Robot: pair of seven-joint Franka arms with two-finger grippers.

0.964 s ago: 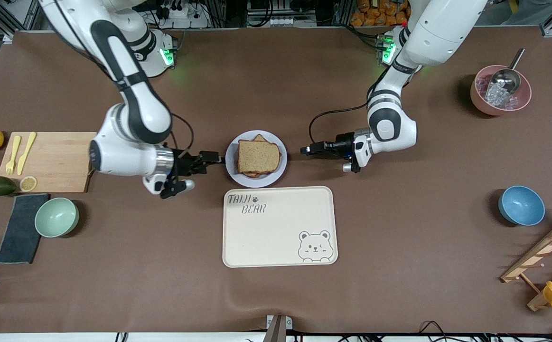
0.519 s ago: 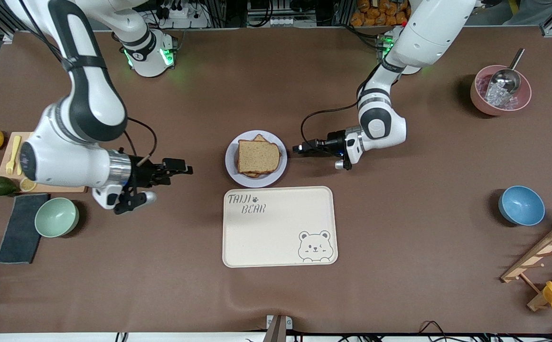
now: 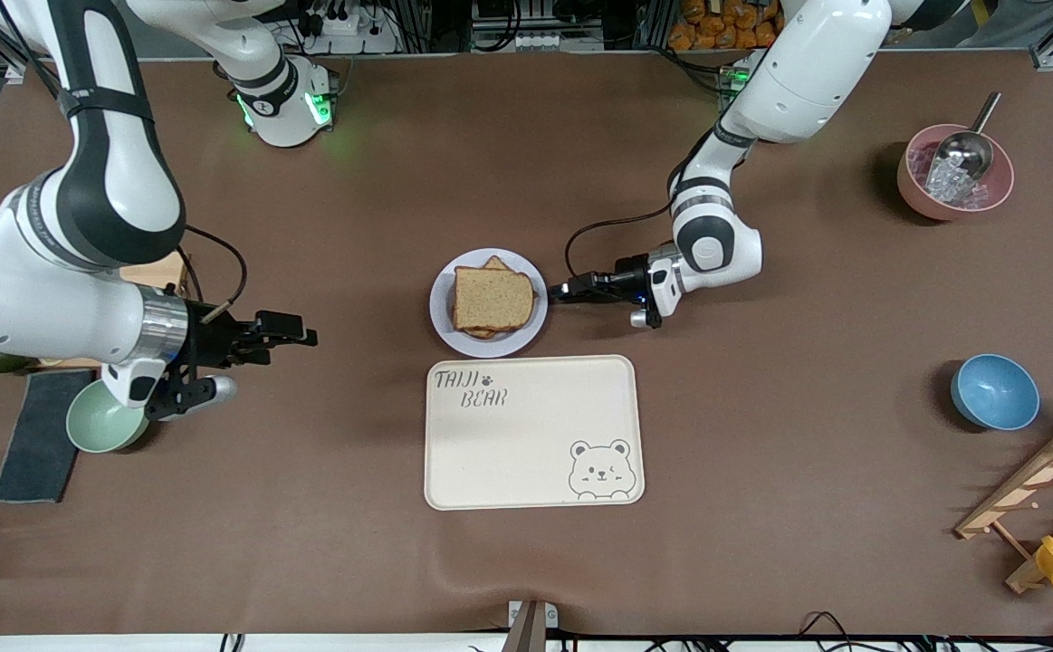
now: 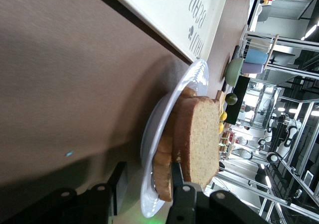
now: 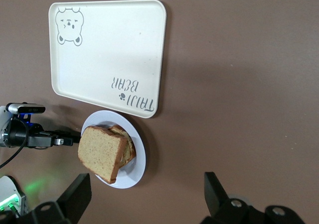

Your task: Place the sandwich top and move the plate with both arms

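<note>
1. Right arm's black two-finger end effector (image 3: 295,333), fingers spread and empty, hangs over bare brown counter (image 3: 761,453)
2. Plain light-brown wholemeal slice (image 3: 492,300) tops sandwich on small round lavender-white plate (image 3: 440,312)
3. Left arm's black end effector (image 3: 560,292) straddles the plate's rim, fingers partly apart

Bench (image 3: 761,507) brown. Plate (image 3: 441,312) pale lavender-white. Bread (image 3: 491,299) light brown, darker crust. Tray (image 3: 526,453) cream, grey bear drawing, lettering. Bowls: green (image 3: 96,426), blue (image 3: 994,391), pink (image 3: 920,201).

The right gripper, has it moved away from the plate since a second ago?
Yes. The right gripper has backed off from the plate toward the green bowl.
</note>
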